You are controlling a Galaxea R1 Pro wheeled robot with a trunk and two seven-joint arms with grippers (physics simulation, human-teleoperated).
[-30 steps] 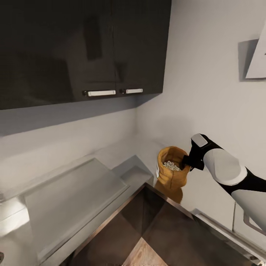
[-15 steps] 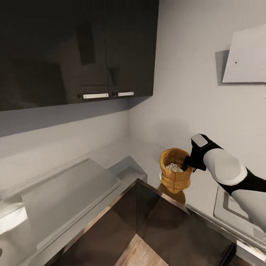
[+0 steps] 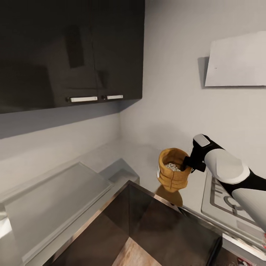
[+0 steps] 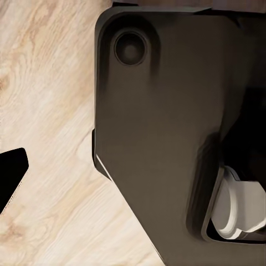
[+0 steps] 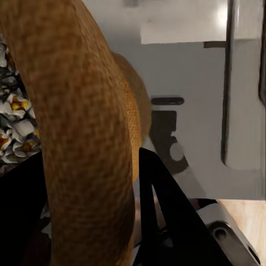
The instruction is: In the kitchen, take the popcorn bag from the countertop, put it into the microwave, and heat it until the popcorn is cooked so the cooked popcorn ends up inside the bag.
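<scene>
Tan-mustard popcorn bag (image 3: 172, 171), with speckled popcorn (image 3: 172, 166) inside, hangs above the countertop (image 3: 140, 155), its rim clamped by the right gripper (image 3: 187, 162). Beside the bag lies the hob (image 3: 225, 199). Left gripper is empty.

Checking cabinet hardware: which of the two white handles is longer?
The handle farther from the corner wall; its neighbour beside the cabinets' seam is clearly shorter.
</scene>
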